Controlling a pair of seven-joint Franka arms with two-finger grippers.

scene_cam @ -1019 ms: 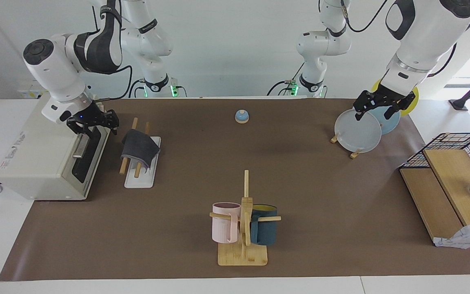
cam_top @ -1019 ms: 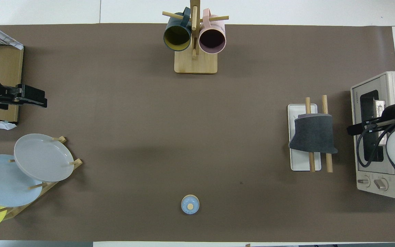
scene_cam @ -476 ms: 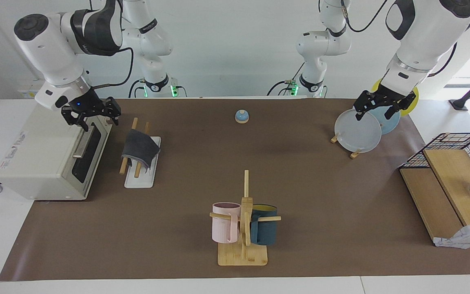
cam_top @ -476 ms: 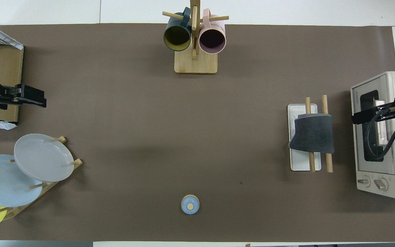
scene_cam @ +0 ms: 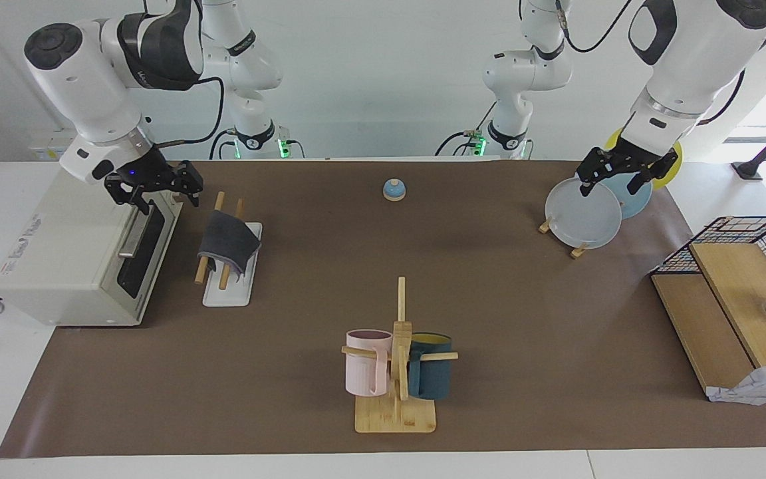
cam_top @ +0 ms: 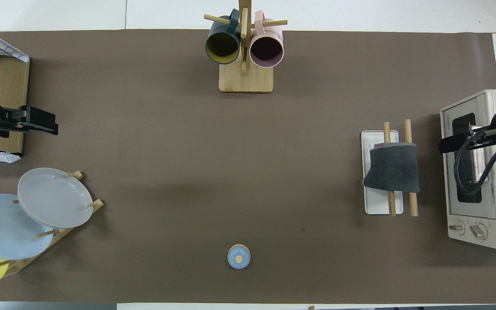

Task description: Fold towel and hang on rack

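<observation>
The towel [scene_cam: 227, 241] is folded, dark grey face out, and hangs over both wooden rods of the rack [scene_cam: 227, 293] at the right arm's end of the table. In the overhead view the towel [cam_top: 393, 170] shows a thin purple strip at its edge farther from the robots, and the rack's white base [cam_top: 375, 206] shows beneath it. My right gripper [scene_cam: 153, 189] is open and empty, up in the air over the toaster oven beside the rack, apart from the towel; it also shows in the overhead view [cam_top: 450, 144]. My left gripper [scene_cam: 614, 178] is open and empty, waiting above the plate stand's end of the table [cam_top: 41, 122].
A white toaster oven [scene_cam: 77, 253] stands beside the rack. A plate stand with a grey plate [scene_cam: 584, 216] and a wire and wood shelf [scene_cam: 735, 293] are at the left arm's end. A mug tree [scene_cam: 397, 372] stands mid-table, farthest from the robots; a small blue bell [scene_cam: 393, 189] is near them.
My right gripper has risen and drawn away from the rack, over the toaster oven. The towel stays draped on the rods. The left arm has not moved.
</observation>
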